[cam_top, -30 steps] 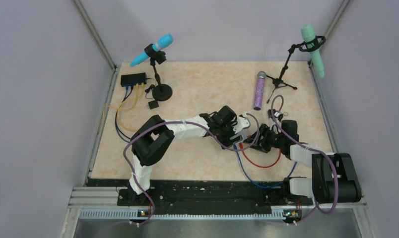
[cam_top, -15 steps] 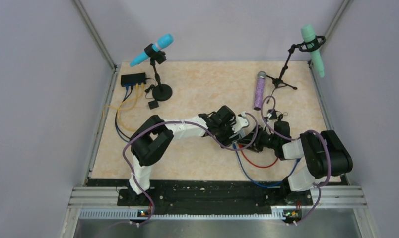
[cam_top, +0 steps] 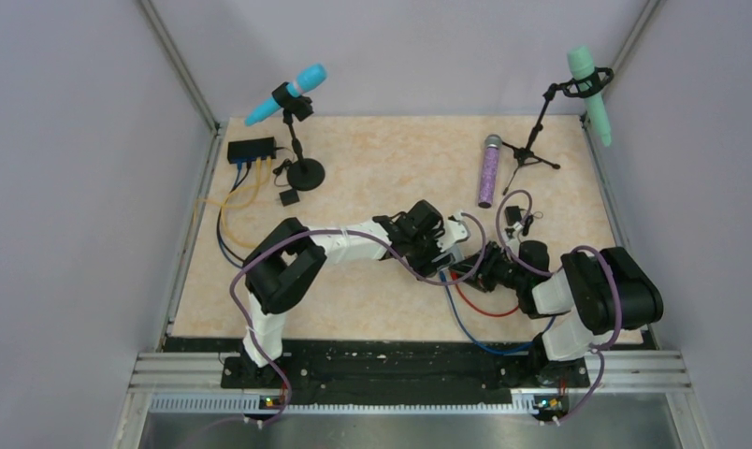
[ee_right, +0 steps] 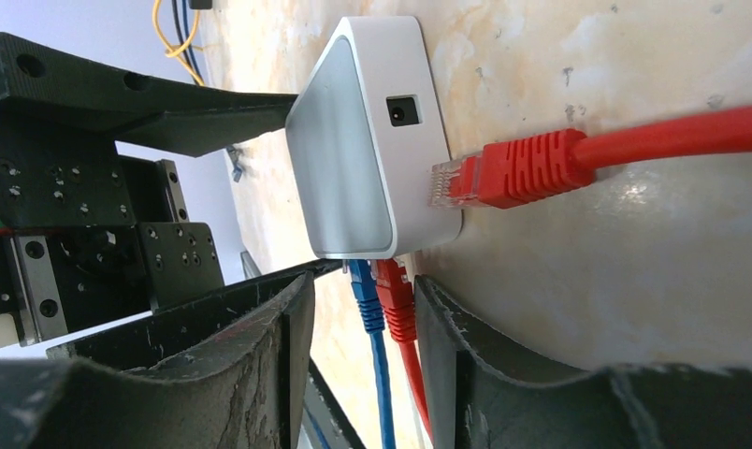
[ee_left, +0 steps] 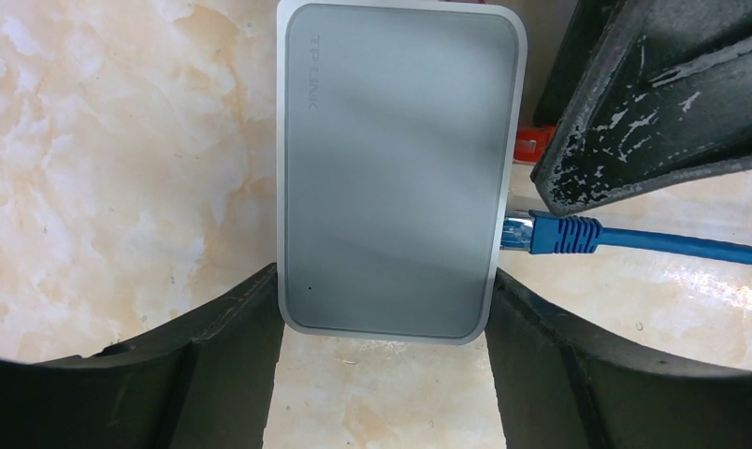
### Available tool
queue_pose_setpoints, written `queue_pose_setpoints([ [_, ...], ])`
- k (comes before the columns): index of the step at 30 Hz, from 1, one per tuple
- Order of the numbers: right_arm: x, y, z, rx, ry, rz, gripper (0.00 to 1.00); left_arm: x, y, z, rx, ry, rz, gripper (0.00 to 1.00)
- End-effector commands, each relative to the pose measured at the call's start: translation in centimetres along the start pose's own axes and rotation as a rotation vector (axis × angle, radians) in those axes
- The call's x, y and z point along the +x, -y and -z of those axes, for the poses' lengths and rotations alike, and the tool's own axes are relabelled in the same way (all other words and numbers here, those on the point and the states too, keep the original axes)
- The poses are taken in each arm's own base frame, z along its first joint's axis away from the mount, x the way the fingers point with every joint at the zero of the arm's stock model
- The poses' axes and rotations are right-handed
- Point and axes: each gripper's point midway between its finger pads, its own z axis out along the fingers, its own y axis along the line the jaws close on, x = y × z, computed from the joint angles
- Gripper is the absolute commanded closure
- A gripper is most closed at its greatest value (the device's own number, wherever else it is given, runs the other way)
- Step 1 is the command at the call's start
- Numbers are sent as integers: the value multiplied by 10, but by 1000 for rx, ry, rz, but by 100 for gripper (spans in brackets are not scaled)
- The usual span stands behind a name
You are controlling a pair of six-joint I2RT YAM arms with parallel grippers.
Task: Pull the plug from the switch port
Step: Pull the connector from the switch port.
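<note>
At far left a black box with its own cables stands apart; the work is at mid-table, on the grey switch. The left gripper has not moved in the last second. Its fingers press the switch's two long sides, holding it flat on the table. The blue plug sits fully home in the switch's right side. The change lies further right: the right arm has folded up and swung inward, bringing the right gripper to the port side. The approach looks complete and the pull not begun, since both plugs on the port side remain seated. The overhead view hides the switch beneath the wrists. The left wrist view shows the clamp but only a sliver of red. Only the right wrist view shows the red plug and the blue one between the narrowed right fingers; whether they pinch it cannot be told. It also shows a second red plug beside a round socket.
</note>
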Motion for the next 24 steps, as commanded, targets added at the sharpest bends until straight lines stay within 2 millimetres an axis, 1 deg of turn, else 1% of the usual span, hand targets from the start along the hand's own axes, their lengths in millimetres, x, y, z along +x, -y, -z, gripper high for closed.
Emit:
queue_pose_setpoints([
  [1, -5, 25, -1, 118, 56, -2, 59, 32, 20, -3, 60, -88, 6, 43],
  [4, -4, 26, -1, 117, 53, 5, 67, 29, 26, -2, 90, -77, 9, 44],
  [7, -1, 23, 0, 92, 48, 14, 68, 28, 29, -1, 108, -73, 13, 44],
  [8, -1, 22, 0, 86, 46, 14, 67, 28, 30, -1, 115, -73, 15, 44],
  [12, 0, 22, 0, 87, 47, -2, 57, 30, 34, 0, 134, -79, 23, 45],
  [17, -7, 29, 4, 125, 118, -35, 60, 28, 39, 4, 163, -69, 28, 45],
  [19, -10, 34, 7, 154, 149, -26, 57, 25, 42, 7, 178, -58, 28, 45],
  [21, -10, 33, 9, 154, 148, 0, 54, 24, 45, 8, 196, -51, 31, 45],
  [24, -5, 27, 10, 127, 117, 20, 54, 24, 43, 7, 199, -53, 38, 45],
])
